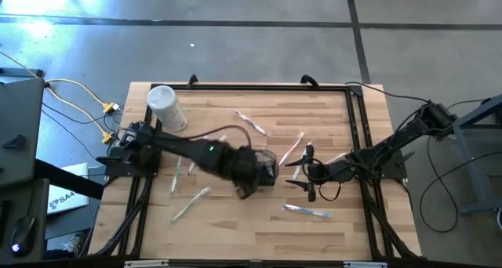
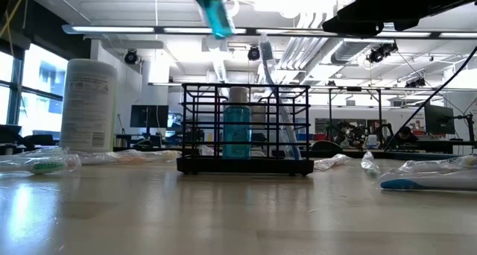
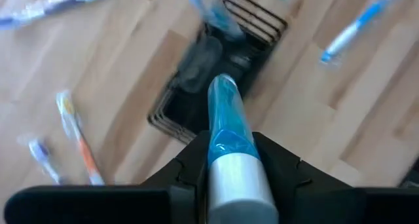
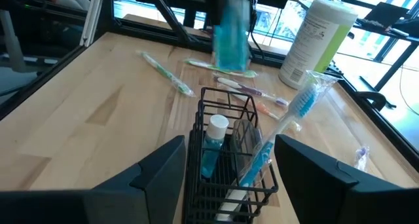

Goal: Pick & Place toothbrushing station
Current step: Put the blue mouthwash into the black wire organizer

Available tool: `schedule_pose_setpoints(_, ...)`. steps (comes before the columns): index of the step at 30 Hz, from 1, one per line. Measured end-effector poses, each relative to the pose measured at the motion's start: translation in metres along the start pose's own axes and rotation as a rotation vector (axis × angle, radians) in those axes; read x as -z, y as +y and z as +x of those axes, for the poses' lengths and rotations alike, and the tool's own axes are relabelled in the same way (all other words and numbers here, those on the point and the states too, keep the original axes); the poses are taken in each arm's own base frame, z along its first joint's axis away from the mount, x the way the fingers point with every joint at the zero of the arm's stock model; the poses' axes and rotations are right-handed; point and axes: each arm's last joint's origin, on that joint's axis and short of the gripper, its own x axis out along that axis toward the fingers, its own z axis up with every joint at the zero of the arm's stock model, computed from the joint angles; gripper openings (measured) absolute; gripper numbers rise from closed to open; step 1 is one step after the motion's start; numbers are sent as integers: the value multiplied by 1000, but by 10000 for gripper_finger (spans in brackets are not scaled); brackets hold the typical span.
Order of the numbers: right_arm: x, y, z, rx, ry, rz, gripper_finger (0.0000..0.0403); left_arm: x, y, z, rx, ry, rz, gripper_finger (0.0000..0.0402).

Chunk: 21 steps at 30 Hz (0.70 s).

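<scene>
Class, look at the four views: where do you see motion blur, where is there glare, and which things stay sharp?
Low view: the blue tube is smeared at the top, while the black wire holder is sharp. Right wrist view: the same tube is blurred, and the packaged toothbrush is clear. Left wrist view: the tabletop items are soft. High view: glare on the floor.

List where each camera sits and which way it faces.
High: overhead, straight down on the table, both arms.
Low: table-top height, level at the black holder.
Left wrist: above the holder, own left gripper holding a blue tube.
Right wrist: beside the holder, own right gripper open.
All share the holder.
</scene>
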Motion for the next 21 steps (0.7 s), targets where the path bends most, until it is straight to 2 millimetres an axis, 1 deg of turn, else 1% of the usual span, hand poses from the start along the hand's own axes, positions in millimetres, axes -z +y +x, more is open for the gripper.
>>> schedule_pose_setpoints(5,1,0,0,0,7,-3,228,-18,6,15,59,23,27,86)
schedule_pose_setpoints(8,1,0,0,0,9,-4,228,-27,5,28,108,33,36,86)
schedule_pose_setpoints(11,1,0,0,0,12,-5,228,-31,6,36,129,75,41,86)
schedule_pose_setpoints(13,1,0,0,0,12,-6,228,-37,5,40,170,67,34,86)
schedule_pose_setpoints(16,1,0,0,0,11,-4,228,-39,9,49,159,97,21,86)
schedule_pose_setpoints(21,1,0,0,1,12,9,228,-43,11,53,174,106,11,86)
